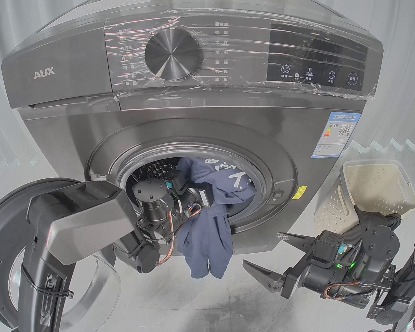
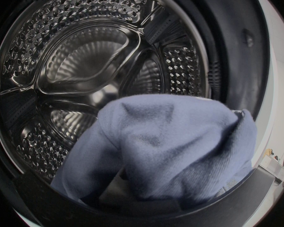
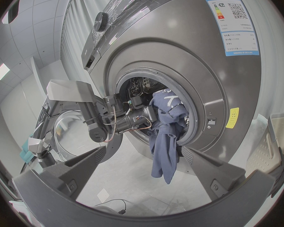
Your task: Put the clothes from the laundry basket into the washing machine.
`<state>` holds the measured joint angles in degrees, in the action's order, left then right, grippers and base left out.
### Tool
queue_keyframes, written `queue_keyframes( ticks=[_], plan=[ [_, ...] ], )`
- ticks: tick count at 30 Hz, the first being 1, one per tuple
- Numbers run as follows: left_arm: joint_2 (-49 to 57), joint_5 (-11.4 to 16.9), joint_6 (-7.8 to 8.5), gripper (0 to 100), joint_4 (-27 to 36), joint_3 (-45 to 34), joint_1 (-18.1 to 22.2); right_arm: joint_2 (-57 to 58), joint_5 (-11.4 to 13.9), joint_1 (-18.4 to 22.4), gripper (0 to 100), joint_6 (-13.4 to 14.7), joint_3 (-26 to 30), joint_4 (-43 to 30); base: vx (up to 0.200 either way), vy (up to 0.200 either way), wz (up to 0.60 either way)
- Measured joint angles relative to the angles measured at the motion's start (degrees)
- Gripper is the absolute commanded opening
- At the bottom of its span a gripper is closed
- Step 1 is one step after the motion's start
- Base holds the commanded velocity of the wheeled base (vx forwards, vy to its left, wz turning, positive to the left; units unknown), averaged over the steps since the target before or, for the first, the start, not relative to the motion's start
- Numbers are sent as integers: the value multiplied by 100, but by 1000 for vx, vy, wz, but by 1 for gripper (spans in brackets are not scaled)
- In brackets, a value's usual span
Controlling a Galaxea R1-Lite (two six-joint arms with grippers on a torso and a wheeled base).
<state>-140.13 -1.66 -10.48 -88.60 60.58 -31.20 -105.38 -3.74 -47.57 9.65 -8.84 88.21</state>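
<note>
One blue top (image 1: 207, 227), soft and light, hangs half out of the washing machine (image 1: 281, 130); we should keep hold of it. The left gripper (image 1: 182, 180) pinches it. The right gripper (image 1: 262, 250) is spread apart.

1. Bright, even room light; a ceiling panel (image 3: 1, 71) glows at the right wrist view's edge.
2. Glare streaks the plastic film (image 1: 235, 47) on the washing machine (image 1: 69, 130); highlights glint inside the drum (image 2: 85, 57).
3. Both wrist views bow strongly, with dark corners.
</note>
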Motion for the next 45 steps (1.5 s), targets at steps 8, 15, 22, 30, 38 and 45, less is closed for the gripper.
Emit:
queue_keyframes(
  ticks=[8, 15, 22, 30, 38, 45],
  plan=[
    [-386, -228, -5, 0, 160, 1090, 226, -22, 9, 13, 100, 0, -17, 2, 0, 0, 0],
    [-551, -450, -10, 0, 731, 2078, 418, -50, 18, 35, 100, -6, -33, 2, 0, 0, 0],
    [-627, -562, -18, 0, 1178, 2758, 494, -68, 22, 71, 100, -16, -39, 2, 0, 0, 0],
    [-669, -591, -43, 100, 1169, 2806, 488, -77, 27, 82, 100, -18, -39, 2, 0, 0, 0],
    [-295, -518, -57, 100, 1358, 1613, 430, -74, 35, 88, 100, -18, -39, 2, 0, 0, 0],
    [217, -244, -24, 100, 1580, 172, 182, -57, 52, 85, 100, -18, -44, 0, 0, 0, 0]
  ],
)
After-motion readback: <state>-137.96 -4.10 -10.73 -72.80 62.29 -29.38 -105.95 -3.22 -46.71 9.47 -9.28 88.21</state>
